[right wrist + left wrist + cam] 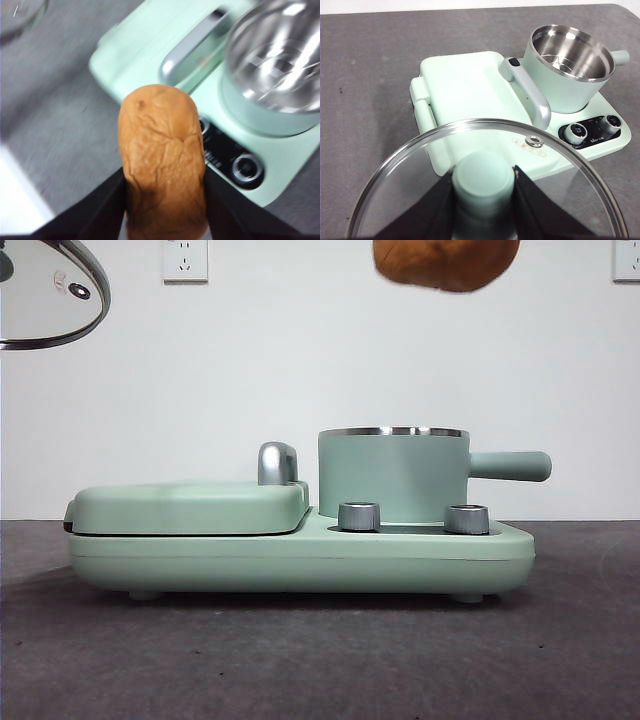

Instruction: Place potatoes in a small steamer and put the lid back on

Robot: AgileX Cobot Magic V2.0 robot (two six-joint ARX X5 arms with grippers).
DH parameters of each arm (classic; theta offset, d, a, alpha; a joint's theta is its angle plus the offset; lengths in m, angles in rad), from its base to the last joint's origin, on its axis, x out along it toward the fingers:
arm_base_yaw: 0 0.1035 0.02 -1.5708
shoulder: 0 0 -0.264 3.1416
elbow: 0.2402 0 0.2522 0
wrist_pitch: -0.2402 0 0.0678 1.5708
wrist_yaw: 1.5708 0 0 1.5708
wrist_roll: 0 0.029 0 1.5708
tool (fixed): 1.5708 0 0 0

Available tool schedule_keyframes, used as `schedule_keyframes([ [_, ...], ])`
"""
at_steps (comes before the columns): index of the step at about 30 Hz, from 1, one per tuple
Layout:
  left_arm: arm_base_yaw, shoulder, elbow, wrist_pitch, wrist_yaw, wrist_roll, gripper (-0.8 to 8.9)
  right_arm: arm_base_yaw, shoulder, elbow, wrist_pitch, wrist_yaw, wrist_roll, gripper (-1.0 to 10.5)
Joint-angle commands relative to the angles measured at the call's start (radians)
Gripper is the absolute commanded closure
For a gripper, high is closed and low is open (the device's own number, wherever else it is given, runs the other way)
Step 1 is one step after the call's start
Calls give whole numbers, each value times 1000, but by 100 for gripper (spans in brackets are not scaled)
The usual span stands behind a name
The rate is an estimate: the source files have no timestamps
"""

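While left gripper (483,186) pinches lid (410,165) knob aloft, right gripper (165,192) clamps potato (162,160) above steamer (393,475).

The steamer (392,475) mouth stands open and unobstructed above, with the griddle's chrome handle (277,462) just beside it.

In the front view the top edge is cutting off the potato (446,264), and the corner is cropping the lid (50,295); neither gripper is showing there. Motion is blurring the steamer (272,75) in the right wrist view.
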Motion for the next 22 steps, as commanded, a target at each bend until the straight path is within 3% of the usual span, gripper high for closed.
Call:
schedule_keyframes([
  [1, -1, 0, 13, 32, 1, 3, 799, -27, 46, 50, 9, 3, 11, 793],
  [22, -1, 0, 13, 32, 1, 2, 799, -150, 515, 297, 97, 12, -118, 793],
])
